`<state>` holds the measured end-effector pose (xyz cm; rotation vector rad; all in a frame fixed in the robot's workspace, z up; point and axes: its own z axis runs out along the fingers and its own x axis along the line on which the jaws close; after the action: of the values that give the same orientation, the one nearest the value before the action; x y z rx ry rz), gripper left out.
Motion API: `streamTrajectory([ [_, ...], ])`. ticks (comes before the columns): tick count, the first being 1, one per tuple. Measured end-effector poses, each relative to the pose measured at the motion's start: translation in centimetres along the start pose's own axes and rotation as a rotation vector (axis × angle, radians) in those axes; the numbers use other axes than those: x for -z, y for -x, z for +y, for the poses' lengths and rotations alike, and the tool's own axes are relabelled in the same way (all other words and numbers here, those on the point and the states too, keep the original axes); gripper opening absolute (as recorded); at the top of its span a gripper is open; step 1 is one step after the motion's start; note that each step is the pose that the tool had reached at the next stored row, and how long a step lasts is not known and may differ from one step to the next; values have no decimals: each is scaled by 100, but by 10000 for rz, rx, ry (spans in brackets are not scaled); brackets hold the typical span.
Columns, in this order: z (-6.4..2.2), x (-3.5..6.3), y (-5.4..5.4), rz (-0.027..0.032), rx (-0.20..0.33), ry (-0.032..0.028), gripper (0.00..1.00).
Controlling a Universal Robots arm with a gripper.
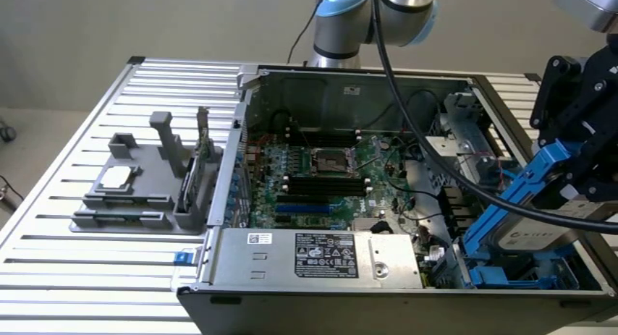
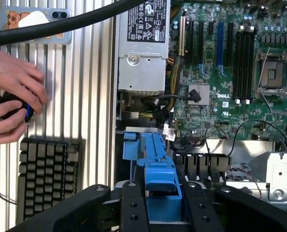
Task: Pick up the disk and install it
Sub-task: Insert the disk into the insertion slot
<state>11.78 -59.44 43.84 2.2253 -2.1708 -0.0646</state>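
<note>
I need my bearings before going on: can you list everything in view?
table: one, silver slatted, under the case
computer case: one, grey, open, mid-table
circuit board: one, green, inside the case
power box: one, grey with stickers, at the case's near edge
holder: one, grey, exterior view's left of the case
chip: one, silver, on the holder
disk: one, silver in a blue frame, tilted over the case's end at the exterior view's right
keyboard: one, black, near the hands
phone: one, blue cover, near the hands
black device: one, blue light, under the hands
cable: one, black, hanging from the arm
hands: two, on the black device
arm: one, blue-grey, behind the case
pincer: one, black, shut on the disk's frame
</note>
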Motion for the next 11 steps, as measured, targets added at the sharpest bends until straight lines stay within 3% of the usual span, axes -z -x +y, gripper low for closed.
streamTrajectory([
  [11,-22,-54,-1,-2,1,-3,33],
])
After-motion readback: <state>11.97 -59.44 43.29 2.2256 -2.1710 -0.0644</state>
